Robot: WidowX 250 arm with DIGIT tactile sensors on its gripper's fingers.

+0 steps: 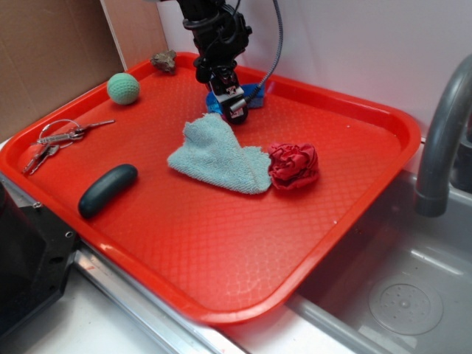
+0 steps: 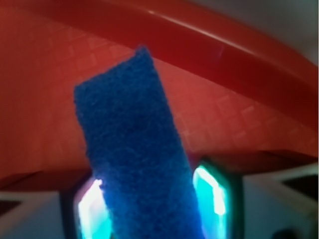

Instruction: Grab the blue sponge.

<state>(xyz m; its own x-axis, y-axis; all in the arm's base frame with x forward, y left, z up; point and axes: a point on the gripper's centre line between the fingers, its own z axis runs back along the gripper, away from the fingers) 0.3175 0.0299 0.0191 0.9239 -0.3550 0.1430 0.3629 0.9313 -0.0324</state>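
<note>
The gripper point(image 1: 223, 92) has the sponge point(image 2: 134, 154) between its fingers point(image 2: 212, 194) at the tray's point(image 1: 221, 287) far edge, though whether the grab is done and the sponge is lifted clear is hard to tell.

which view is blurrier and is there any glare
The wrist view is softer: the blue sponge fills it at close range, the tray rim behind is out of focus, and the finger pads glow with glare. The exterior view is sharp, with only mild sheen on the tray.
</note>
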